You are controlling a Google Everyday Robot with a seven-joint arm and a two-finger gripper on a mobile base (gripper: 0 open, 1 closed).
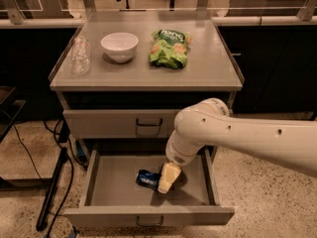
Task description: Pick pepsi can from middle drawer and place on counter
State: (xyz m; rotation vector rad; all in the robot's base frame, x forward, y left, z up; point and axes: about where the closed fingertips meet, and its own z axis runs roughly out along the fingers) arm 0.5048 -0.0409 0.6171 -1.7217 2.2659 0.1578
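Observation:
The pepsi can [146, 178] lies on its side on the floor of the open middle drawer [114, 182], dark blue with white lettering. My gripper [165, 180] hangs from the white arm, down inside the drawer, right at the can's right end. Part of the can is hidden behind it. The counter [143, 71] is the grey worktop above.
On the counter stand a white bowl [119, 46], a green snack bag [170, 48] and a clear plastic bottle [80, 56]. The shut upper drawer front [119, 123] sits just above the open one. A dark stand and cables [52, 182] are on the floor at left.

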